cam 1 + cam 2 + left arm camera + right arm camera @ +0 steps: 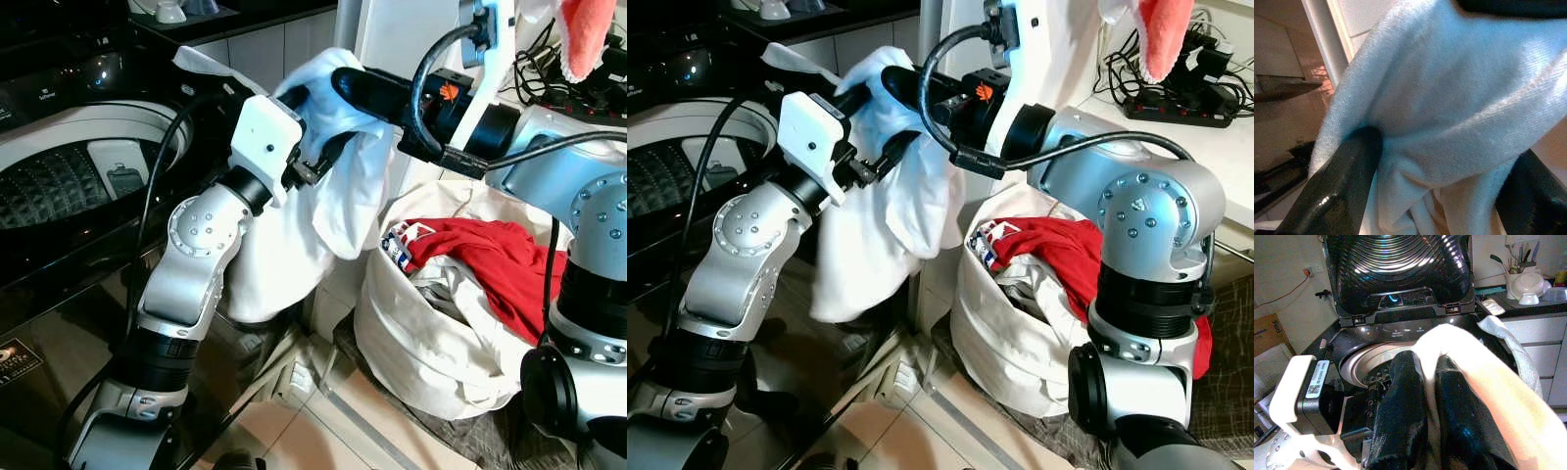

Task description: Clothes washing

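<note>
A white garment [323, 211] hangs in the air between the washing machine and the laundry basket, held up by my right arm. My right gripper [343, 83] is shut on its top edge; in the right wrist view the two black fingers [1400, 406] lie close together with the cloth pinched between them. My left gripper [312, 132] sits just below it, and its fingers [1337, 191] stand wide apart with folds of the garment [1449, 98] draped between them. The top-loading washer's drum [69, 176] is open to the left of the cloth.
A white fabric laundry basket [421, 343] stands on a dark grey surface at right, holding a red garment [490, 259] and other clothes. The washer lid [1396, 264] is up. A power strip [1176, 108] lies on the counter at far right, and a pink cloth [588, 34] hangs above it.
</note>
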